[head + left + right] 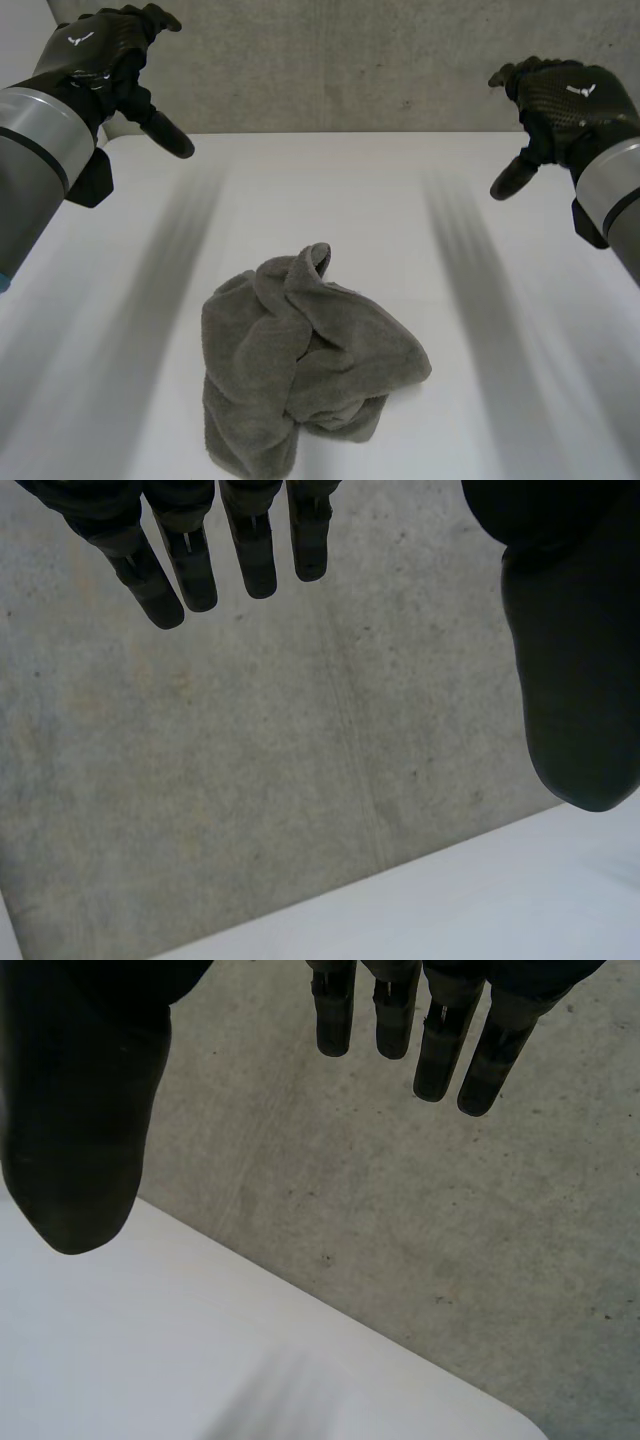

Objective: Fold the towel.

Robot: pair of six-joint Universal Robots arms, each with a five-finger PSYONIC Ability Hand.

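Note:
A grey towel (pixel 305 365) lies crumpled in a heap on the white table (pixel 330 190), near the front middle. My left hand (pixel 105 60) hangs high at the far left, well away from the towel, open with nothing in it. In the left wrist view its fingers (pixel 195 555) are straight and its thumb (pixel 575 670) stands apart. My right hand (pixel 560 105) hangs high at the far right, open and empty too. Its fingers (pixel 440 1030) are straight and its thumb (pixel 85 1130) is spread wide in the right wrist view.
A grey concrete wall (pixel 340 65) rises behind the table's far edge. The far corner of the table (pixel 180 1360) lies below my right hand, and its far edge (pixel 480 900) below my left.

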